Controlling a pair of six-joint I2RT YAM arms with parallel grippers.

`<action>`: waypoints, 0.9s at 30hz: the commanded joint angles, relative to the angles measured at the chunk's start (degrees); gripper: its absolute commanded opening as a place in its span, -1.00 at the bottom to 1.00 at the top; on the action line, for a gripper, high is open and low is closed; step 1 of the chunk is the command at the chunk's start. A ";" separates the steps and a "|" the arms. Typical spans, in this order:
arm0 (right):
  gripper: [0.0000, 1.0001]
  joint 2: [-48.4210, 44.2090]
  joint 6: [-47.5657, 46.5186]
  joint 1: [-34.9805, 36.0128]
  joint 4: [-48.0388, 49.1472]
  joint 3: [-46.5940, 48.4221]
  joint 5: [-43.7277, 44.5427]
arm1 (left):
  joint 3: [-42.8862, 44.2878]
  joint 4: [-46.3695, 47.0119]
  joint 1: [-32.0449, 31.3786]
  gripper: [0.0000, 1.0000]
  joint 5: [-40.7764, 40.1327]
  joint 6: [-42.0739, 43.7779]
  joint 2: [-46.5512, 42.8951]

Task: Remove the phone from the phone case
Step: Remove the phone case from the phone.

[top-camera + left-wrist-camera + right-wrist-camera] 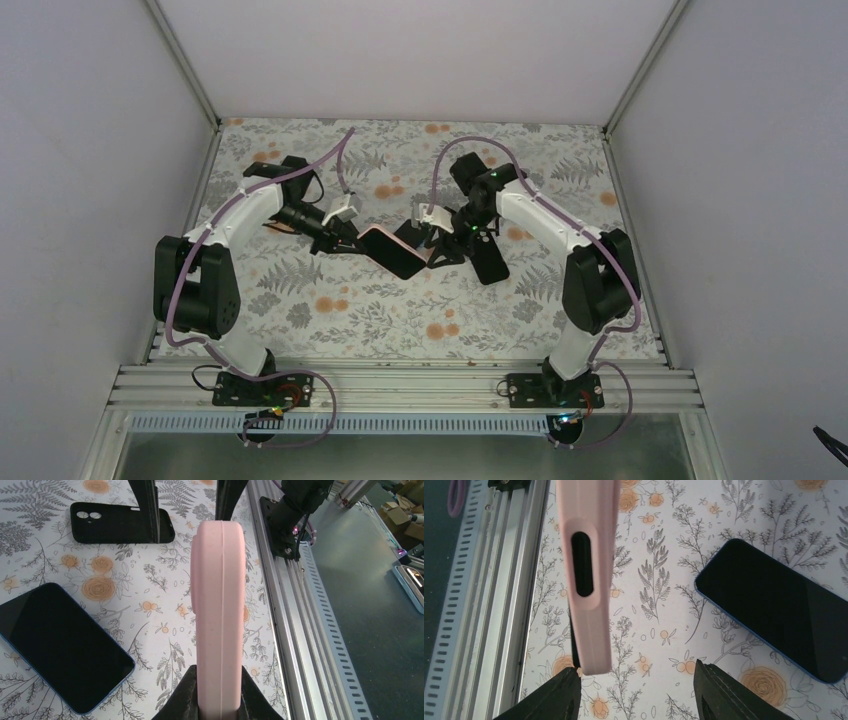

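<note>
Above the flowered table (pixel 330 310), the phone case (pixel 218 605) is held in the air with the phone (pixel 398 252) seated inside, dark face showing. The left fingers (pixel 182 700) are clamped on one end, and the right fingers (pixel 724 695) stand apart around the other.

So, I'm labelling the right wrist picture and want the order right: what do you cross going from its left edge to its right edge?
Aluminium rail → phone case, pink and seen end-on → blue-edged phone lying flat, screen up.
</note>
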 commanded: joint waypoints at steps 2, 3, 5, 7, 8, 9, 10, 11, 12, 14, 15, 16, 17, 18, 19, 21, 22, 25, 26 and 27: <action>0.16 -0.40 -0.30 0.74 -0.23 -0.26 -1.12 | 0.33 -0.02 0.27 -0.95 4.51 1.63 -1.57; 0.16 -0.15 -0.20 0.73 -0.11 -0.19 -1.12 | 0.24 -0.09 0.32 -0.95 4.56 1.67 -1.68; 0.15 0.18 -0.26 0.76 0.19 -0.20 -0.95 | 0.11 -0.02 0.34 -0.95 4.51 1.61 -1.96; 0.15 0.46 -0.13 0.76 0.43 -0.17 -0.78 | 0.16 -0.09 0.38 -0.95 4.51 1.62 -1.87; 0.15 0.50 -0.17 0.63 0.51 -0.09 -0.66 | 0.16 -0.12 0.32 -0.95 4.49 1.74 -1.83; 0.15 0.60 -0.15 0.65 0.59 -0.08 -0.56 | 0.19 -0.23 0.36 -0.95 4.51 1.81 -1.82; 0.15 0.55 -0.25 0.54 0.55 -0.08 -0.44 | 0.25 -0.27 0.38 -0.95 4.59 1.88 -1.72; 0.15 0.60 -0.26 0.41 0.62 -0.06 -0.28 | 0.28 -0.34 0.39 -0.95 4.57 1.95 -1.71; 0.14 0.61 -0.26 0.29 0.77 -0.16 -0.12 | 0.35 -0.50 0.39 -0.95 4.73 2.09 -1.72; 0.12 0.72 0.13 -0.04 1.56 -0.02 0.29 | 0.58 -1.05 0.39 -0.95 5.05 2.65 -1.54; 0.11 0.80 0.61 -0.22 2.15 0.00 0.48 | 0.70 -1.38 0.34 -0.95 5.31 2.95 -1.43; 0.10 1.05 0.69 -0.26 2.30 0.08 0.57 | 0.87 -2.14 0.38 -0.95 5.57 3.41 -1.28; 0.10 1.31 0.86 -0.29 2.61 0.32 0.60 | 1.06 -2.73 0.37 -0.95 5.82 4.01 -1.09; 0.09 1.60 1.46 -0.29 3.27 0.51 0.82 | 1.19 -3.32 0.39 -0.95 6.08 4.47 -0.81; 0.09 1.85 1.98 -0.29 3.90 0.66 1.01 | 1.31 -4.07 0.39 -0.95 6.31 5.28 -0.56; 0.09 2.45 2.78 -0.28 4.84 1.42 1.35 | 1.51 -5.25 0.39 -0.95 6.83 6.37 -0.07; 0.08 2.70 3.38 -0.29 5.51 1.70 1.63 | 1.52 -5.70 0.32 -0.95 6.92 6.90 -0.05; 0.09 3.06 4.30 -0.16 6.55 2.50 2.12 | 1.45 -5.71 0.30 -0.95 6.97 6.99 -0.29; 0.09 3.25 4.47 -0.17 6.61 2.97 2.32 | 1.57 -5.79 0.37 -0.95 7.08 7.14 -0.17; 0.09 3.33 4.93 -0.14 6.87 3.40 2.64 | 1.59 -6.08 0.30 -0.95 7.18 7.42 -0.09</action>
